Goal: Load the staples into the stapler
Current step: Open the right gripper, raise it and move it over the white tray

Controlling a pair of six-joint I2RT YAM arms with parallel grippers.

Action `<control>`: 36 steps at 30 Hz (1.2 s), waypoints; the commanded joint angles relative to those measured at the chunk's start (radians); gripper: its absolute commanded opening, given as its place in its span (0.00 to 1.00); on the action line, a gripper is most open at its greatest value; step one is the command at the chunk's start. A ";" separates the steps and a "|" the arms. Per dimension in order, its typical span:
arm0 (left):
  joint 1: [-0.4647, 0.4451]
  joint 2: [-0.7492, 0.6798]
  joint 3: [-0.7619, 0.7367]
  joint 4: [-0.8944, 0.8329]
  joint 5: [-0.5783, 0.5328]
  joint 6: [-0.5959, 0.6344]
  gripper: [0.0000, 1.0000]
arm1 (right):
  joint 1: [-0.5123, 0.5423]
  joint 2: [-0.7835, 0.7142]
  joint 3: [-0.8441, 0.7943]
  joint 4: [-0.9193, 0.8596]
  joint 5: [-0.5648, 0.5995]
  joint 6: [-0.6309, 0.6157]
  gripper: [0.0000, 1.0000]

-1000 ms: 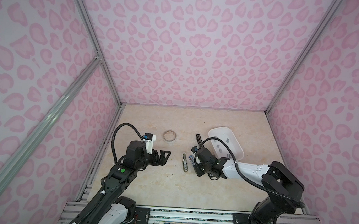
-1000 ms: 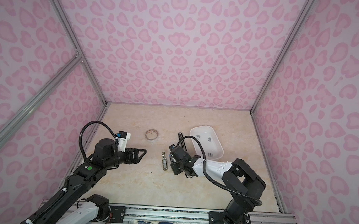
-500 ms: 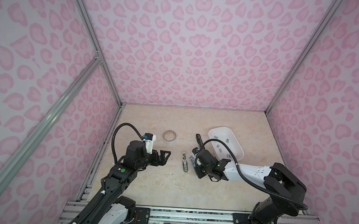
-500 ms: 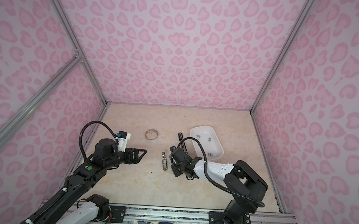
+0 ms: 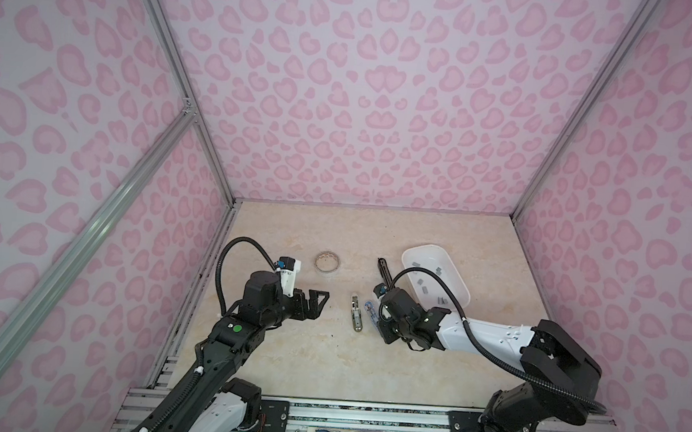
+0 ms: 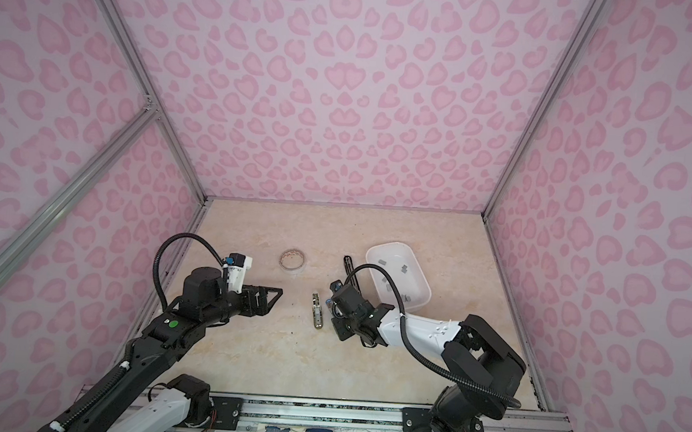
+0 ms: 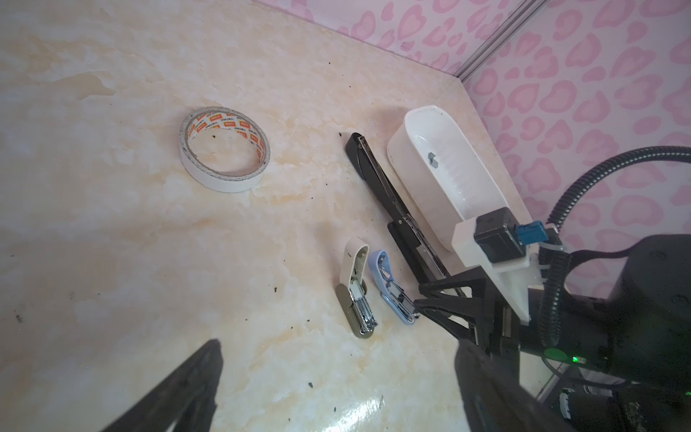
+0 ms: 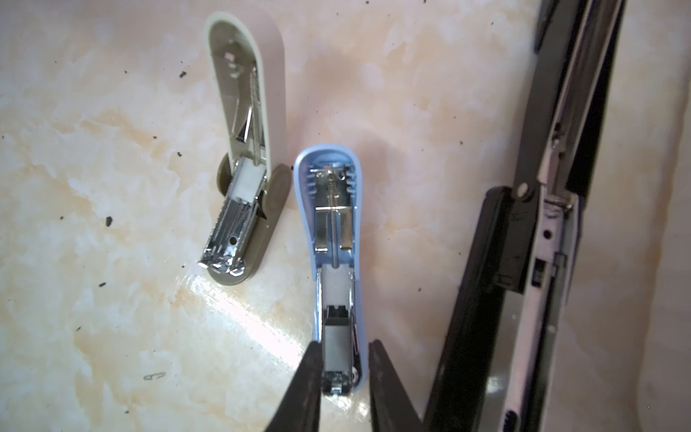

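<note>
The left gripper (image 5: 316, 308) hovers above the beige marbled table (image 5: 305, 360), pointing toward the middle with its jaws spread wide and nothing between them. Beyond its tips, farther back on the table, lies a flat roll of white tape with orange print on its inner ring (image 7: 224, 184). Near the table's middle lies a small stapler with a cream lid and olive-brown base (image 8: 245, 209), lid swung fully back and its metal magazine exposed. Just beside it on the right, close but apart, lies a small pale-blue stapler (image 8: 332, 224), also opened out flat, spring and channel facing up. The right gripper (image 8: 346, 344) is lowered over the front end of this blue stapler, jaws a little apart, one black fingertip on each side of the magazine; a grey block sits in the channel between them, but whether it is a staple strip cannot be told. To the right again, a long black stapler (image 8: 542, 224) lies open, stretching toward the back, just beside a white oval plastic tray (image 7: 415, 190). The staples (image 7: 432, 158), short grey metal strips, lie scattered loose inside that tray, at the right rear of the table.
</note>
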 commanded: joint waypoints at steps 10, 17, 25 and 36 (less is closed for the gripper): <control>-0.005 -0.078 -0.043 0.055 -0.071 0.021 0.98 | -0.210 -0.136 0.186 -0.140 0.149 0.032 0.27; -0.005 -0.071 -0.088 0.140 -0.178 0.044 0.98 | -0.447 -0.033 0.276 -0.196 0.065 0.019 0.25; -0.005 0.048 -0.147 0.309 -0.332 0.093 1.00 | -0.561 0.174 0.414 -0.214 0.009 -0.148 0.27; -0.005 -0.032 -0.177 0.303 -0.443 0.157 0.99 | -0.570 0.430 0.595 -0.231 -0.070 -0.346 0.42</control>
